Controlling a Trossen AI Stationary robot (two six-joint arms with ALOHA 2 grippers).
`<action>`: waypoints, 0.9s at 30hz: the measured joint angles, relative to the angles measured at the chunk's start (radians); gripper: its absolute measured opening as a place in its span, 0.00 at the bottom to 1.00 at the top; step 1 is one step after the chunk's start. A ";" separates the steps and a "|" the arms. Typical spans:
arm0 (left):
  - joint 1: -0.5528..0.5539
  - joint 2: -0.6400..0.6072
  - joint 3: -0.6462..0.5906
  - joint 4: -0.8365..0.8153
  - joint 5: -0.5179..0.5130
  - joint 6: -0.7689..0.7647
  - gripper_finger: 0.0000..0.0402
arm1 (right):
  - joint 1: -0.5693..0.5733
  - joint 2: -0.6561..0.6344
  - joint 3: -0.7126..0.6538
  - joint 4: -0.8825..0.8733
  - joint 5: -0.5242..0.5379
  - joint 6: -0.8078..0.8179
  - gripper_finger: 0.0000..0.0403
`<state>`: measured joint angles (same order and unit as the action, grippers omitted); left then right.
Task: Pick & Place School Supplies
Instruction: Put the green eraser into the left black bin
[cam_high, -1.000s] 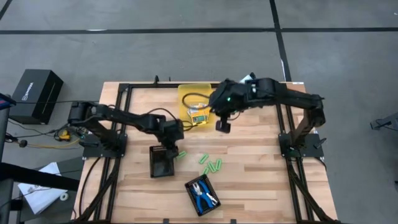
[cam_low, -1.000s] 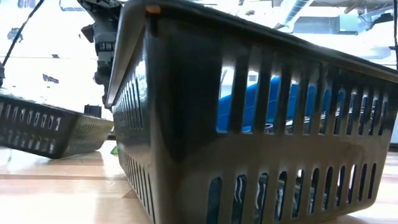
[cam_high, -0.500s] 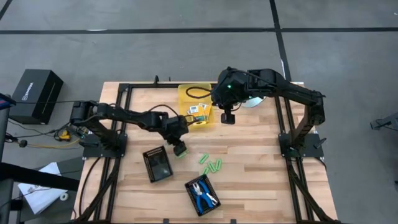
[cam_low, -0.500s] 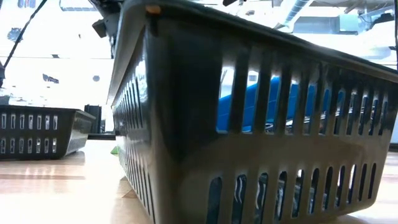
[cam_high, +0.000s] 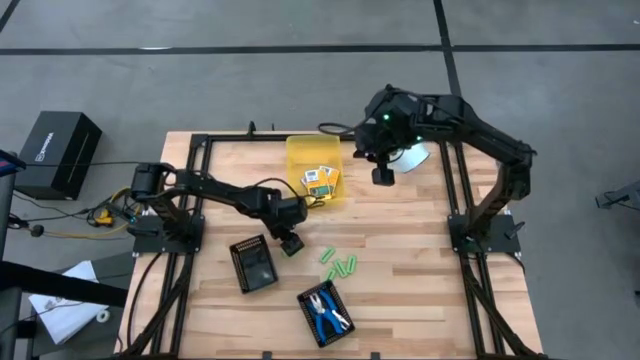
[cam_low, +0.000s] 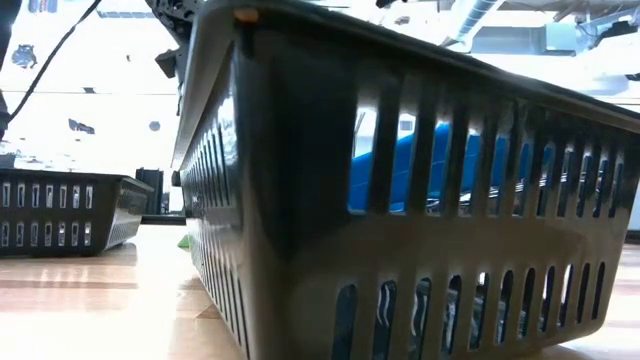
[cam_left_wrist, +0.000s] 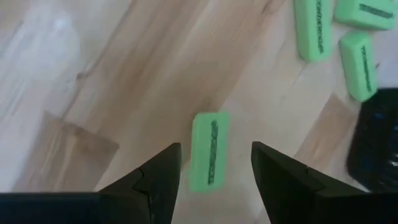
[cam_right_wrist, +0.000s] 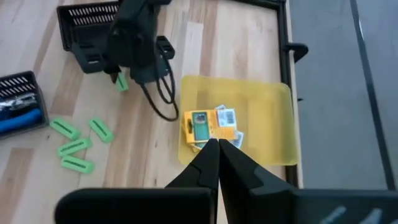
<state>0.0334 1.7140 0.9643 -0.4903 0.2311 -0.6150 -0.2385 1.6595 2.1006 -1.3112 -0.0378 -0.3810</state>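
A single light-green block (cam_left_wrist: 208, 158) lies flat on the wooden table. My left gripper (cam_left_wrist: 214, 171) is open and points down over it, one finger on each side, not touching; in the high view my left gripper (cam_high: 290, 244) is at mid-table. Several more green blocks (cam_high: 340, 266) lie to its right. Yellow-orange boxes (cam_high: 320, 181) lie in the yellow bin (cam_high: 303, 152). Blue-handled pliers (cam_high: 327, 313) lie in the near black tray (cam_high: 306, 302). My right gripper (cam_high: 381, 177) is shut on nothing, high above the table right of the bin.
An empty black tray (cam_high: 253, 265) sits just left of my left gripper. In the low view the pliers tray (cam_low: 400, 230) fills most of the picture, with the empty tray (cam_low: 70, 210) at the left. The black frame rails (cam_high: 455, 190) border the table.
My left gripper has left the far edge of the empty black tray and gone right and down to the single green block, rolling a little. The tray, tilted a second ago, now lies flat and slightly turned. My right gripper has swung from over the bin toward the table's far right.
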 joint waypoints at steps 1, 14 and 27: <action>0.000 0.005 0.001 -0.004 -0.008 -0.002 0.47 | -0.008 0.000 0.000 0.005 -0.009 -0.013 0.00; -0.045 0.058 0.011 -0.025 -0.010 -0.071 0.47 | -0.085 -0.027 -0.001 0.007 -0.069 -0.119 0.00; -0.099 0.240 0.165 -0.072 -0.039 -0.074 0.47 | -0.131 -0.066 0.000 0.017 -0.103 -0.171 0.00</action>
<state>-0.0653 1.9539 1.1290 -0.5621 0.1919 -0.6889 -0.3696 1.5932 2.1002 -1.2946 -0.1408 -0.5515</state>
